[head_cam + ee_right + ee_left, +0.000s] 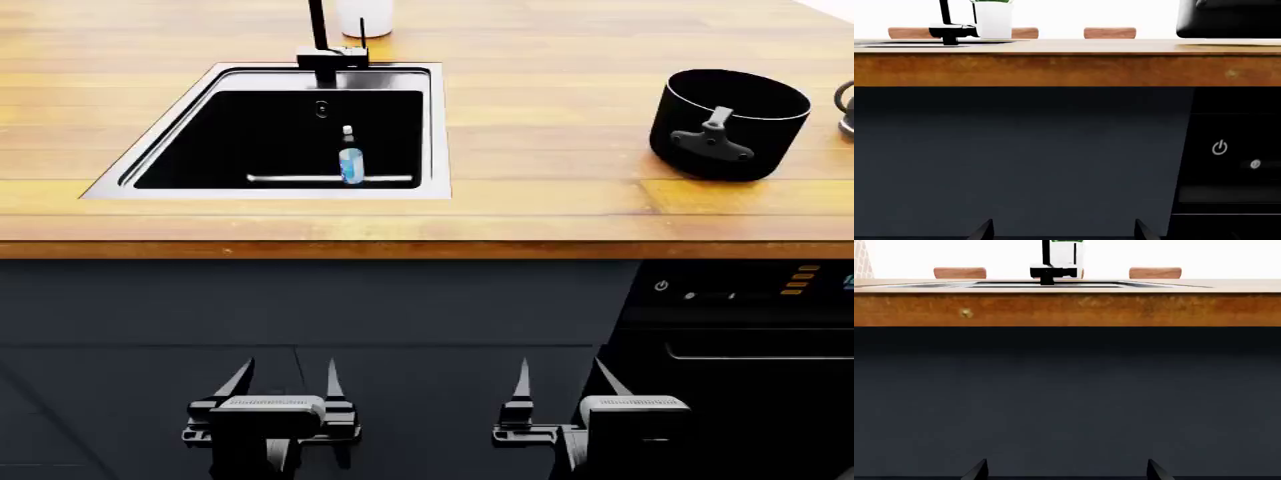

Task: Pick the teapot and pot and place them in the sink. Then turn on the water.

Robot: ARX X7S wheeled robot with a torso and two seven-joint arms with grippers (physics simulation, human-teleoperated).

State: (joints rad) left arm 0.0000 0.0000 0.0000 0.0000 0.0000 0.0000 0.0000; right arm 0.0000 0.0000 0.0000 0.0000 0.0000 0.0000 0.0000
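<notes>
Both grippers, left gripper [283, 385] and right gripper [561, 383], hang spread wide and hold nothing, parked low before I reach. Up beyond my right gripper the pot [729, 122] waits on the surface [561, 150]; the sink [441, 150] lies beyond my left; the teapot [846, 108] is barely in view.
</notes>
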